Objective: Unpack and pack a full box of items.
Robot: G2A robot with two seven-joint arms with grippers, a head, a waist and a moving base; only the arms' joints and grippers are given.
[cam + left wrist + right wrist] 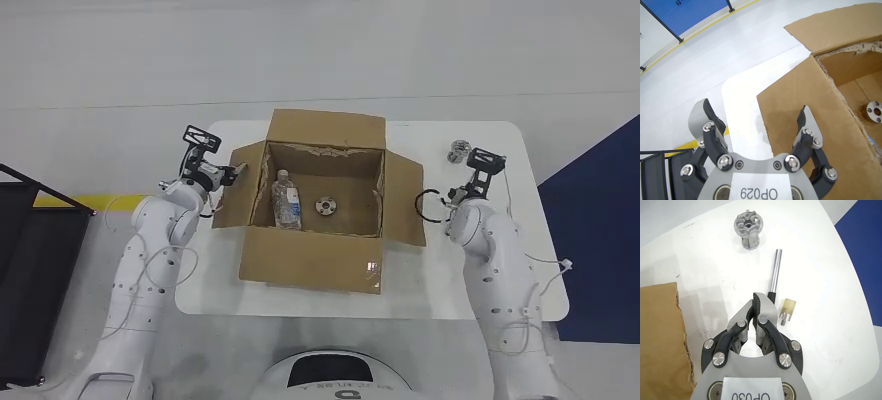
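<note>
An open cardboard box point(310, 262) stands mid-table with its flaps spread. On its floor lie a clear plastic bottle point(287, 199) and a round metal flange point(326, 206), the flange point(874, 111) also seen past the box wall. My left gripper point(755, 109) is open and empty, poised over the box's left flap point(791, 106) and the table edge. My right gripper point(755, 296) is shut with nothing between its fingers, above the table right of the box. Beside it lie a steel rod point(776, 270) and a small cream-capped threaded stud point(787, 310); a ribbed metal hub point(748, 232) stands farther off.
The white table point(500, 280) has rounded corners, with bare surface in front of the box and on the right side. The box's right flap point(660, 328) lies close to my right gripper. A black rack point(25, 260) stands on the floor left of the table.
</note>
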